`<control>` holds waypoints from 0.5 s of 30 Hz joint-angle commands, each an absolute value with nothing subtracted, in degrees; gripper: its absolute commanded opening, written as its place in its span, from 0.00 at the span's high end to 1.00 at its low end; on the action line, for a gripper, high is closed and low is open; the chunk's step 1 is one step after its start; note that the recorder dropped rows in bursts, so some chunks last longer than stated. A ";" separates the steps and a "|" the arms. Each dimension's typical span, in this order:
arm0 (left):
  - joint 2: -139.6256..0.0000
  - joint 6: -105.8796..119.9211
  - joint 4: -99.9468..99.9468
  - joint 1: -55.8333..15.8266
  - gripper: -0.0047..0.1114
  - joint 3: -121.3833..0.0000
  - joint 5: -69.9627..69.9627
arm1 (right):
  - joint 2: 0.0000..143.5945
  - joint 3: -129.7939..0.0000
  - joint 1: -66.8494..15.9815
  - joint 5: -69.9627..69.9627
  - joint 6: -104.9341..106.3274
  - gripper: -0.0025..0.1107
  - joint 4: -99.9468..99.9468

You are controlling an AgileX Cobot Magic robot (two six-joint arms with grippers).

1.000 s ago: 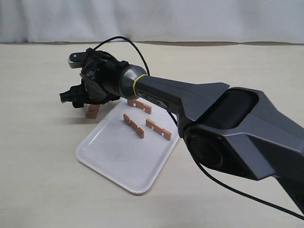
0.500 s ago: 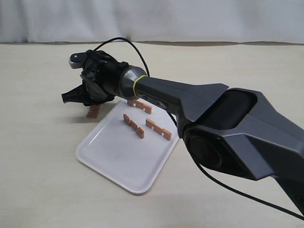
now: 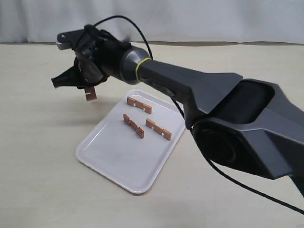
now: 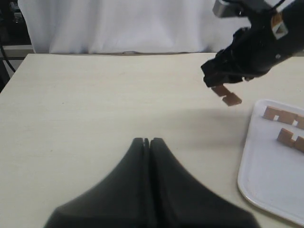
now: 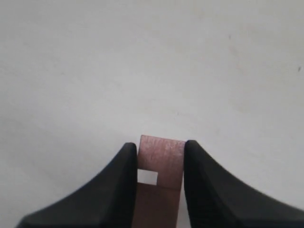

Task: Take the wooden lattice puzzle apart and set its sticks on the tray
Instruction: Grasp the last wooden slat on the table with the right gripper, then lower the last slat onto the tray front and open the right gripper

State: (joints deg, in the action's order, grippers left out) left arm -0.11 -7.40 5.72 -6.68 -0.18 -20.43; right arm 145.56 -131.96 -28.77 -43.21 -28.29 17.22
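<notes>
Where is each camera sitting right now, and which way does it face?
Exterior view: off the arms, close behind the right arm, looking along it over the tray to the right gripper holding a stick aloft.
Left wrist view: low over the table, facing past the shut left gripper toward the right gripper and the tray's edge.
Right wrist view: looks down between its own fingers at the table.
Shared: all three show the held stick.

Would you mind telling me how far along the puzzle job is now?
Three sticks already lie apart on the tray. The right gripper holds the fourth stick in the air beside the tray. Left to do: setting it down there.
</notes>
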 commanded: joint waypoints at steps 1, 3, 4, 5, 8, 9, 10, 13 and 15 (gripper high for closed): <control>0.00 -7.56 5.91 -6.66 0.96 0.00 -19.93 | 141.07 -132.43 -28.77 -48.02 -16.54 0.94 13.71; 0.00 -7.56 5.91 -6.66 0.96 0.00 -19.93 | 140.27 -132.43 -28.77 -51.99 -11.73 0.94 11.88; 0.00 -7.56 5.91 -6.66 0.96 0.00 -19.93 | 139.99 -132.43 -28.77 -54.54 -8.12 0.94 10.27; 0.00 -7.56 5.91 -6.66 0.96 0.00 -19.93 | 139.91 -132.43 -28.77 -57.30 -4.81 0.94 8.58; 0.00 -7.56 5.91 -6.66 0.96 0.00 -19.93 | 139.91 -131.63 -28.77 -64.68 3.24 0.94 4.14; 0.00 -7.56 5.91 -6.66 0.96 0.00 -19.93 | 139.79 -130.97 -28.77 -65.99 4.23 0.94 3.31; 0.00 -7.56 5.91 -6.66 0.96 0.00 -19.93 | 139.79 -130.29 -28.77 -67.29 4.49 0.94 2.72; 0.00 -7.56 5.91 -6.66 0.96 0.00 -19.93 | 139.27 -127.95 -28.77 -69.70 6.03 0.94 0.82; 0.00 -7.56 5.91 -6.66 0.96 0.00 -19.93 | 138.54 -125.79 -28.77 -69.96 7.82 0.94 -0.94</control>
State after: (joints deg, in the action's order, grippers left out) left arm -0.11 -7.40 5.72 -6.68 -0.18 -20.43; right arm 140.07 -128.00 -28.77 -68.65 4.98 1.10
